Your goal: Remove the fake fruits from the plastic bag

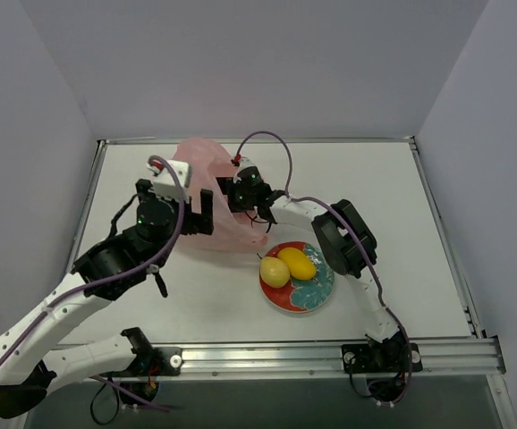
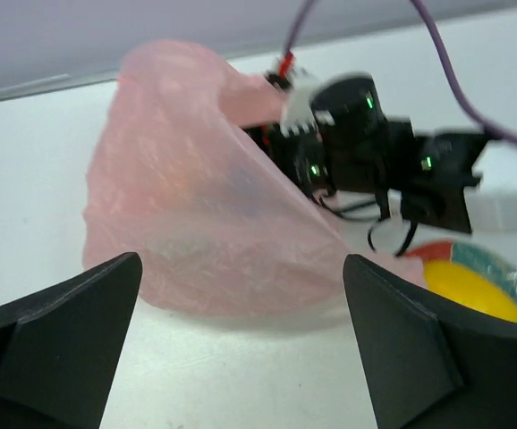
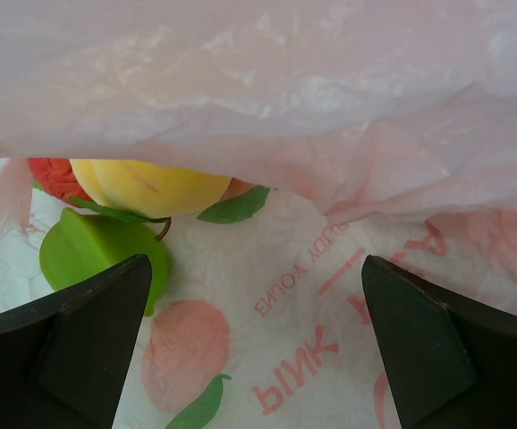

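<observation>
left jaws gape wide and empty, the pink plastic bag (image 2: pixel 196 214) lying on the table (image 2: pixel 241 375) just ahead between them. right jaws spread wide inside the bag's mouth, holding nothing; a yellow fruit (image 3: pixel 151 188), green fruit (image 3: pixel 97 250) and red fruit (image 3: pixel 53 174) sit just ahead of the finger at the view's left.

A white table (image 1: pixel 375 188) fills the middle of the top view, with thin metal edging (image 1: pixel 330 140) on its far and side borders. An aluminium rail (image 1: pixel 267 357) runs across its near edge, low in the frame. A plain pale grey back wall (image 1: pixel 258 63), left wall (image 1: pixel 17 179) and right wall (image 1: pixel 500 134) enclose it. The light is soft and even, casting only faint shadows.
</observation>
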`<state>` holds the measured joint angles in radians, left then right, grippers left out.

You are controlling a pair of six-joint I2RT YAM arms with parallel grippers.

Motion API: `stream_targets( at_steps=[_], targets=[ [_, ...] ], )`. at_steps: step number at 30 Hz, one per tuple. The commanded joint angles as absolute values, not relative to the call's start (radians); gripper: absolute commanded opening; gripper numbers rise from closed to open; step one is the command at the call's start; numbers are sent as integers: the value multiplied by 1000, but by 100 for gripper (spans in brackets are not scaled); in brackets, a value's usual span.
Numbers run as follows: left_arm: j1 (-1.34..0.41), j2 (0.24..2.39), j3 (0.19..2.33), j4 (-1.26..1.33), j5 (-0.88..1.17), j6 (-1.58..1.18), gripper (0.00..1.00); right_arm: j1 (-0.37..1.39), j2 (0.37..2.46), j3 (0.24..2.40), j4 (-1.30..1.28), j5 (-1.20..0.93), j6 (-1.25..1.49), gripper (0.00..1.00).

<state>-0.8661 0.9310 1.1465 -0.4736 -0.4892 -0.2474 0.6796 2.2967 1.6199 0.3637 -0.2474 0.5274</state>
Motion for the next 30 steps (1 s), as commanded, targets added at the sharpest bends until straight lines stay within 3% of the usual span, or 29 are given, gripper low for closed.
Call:
stream_targets(
  at_steps=[1,5,7,11,17,26,29,30],
  targets=[
    [-775,959,1297,-512,-656,-339,94,676,2207,1595,419,-276,531,100],
    [-485,1101,1431,-633,-494,-434,94,673,2212,1588,471,-320,572,100],
    [-363,1156,1416,-588,-325,-478,94,675,2210,1579,501,-337,583,100],
    [-143,1316,1378,-494,-189,-557,94,672,2214,1562,514,-367,581,100],
    [-40,1434,1284,-188,53,-635,94,654,2221,1542,525,-408,569,100],
    [-5,1649,1155,90,129,-589,94,630,2229,1514,564,-453,575,100],
    [-6,1689,1158,138,181,-589,100,629,2237,1497,606,-479,594,100],
    [-6,1697,1160,150,192,-586,86,629,2237,1491,623,-485,597,100]
  ],
)
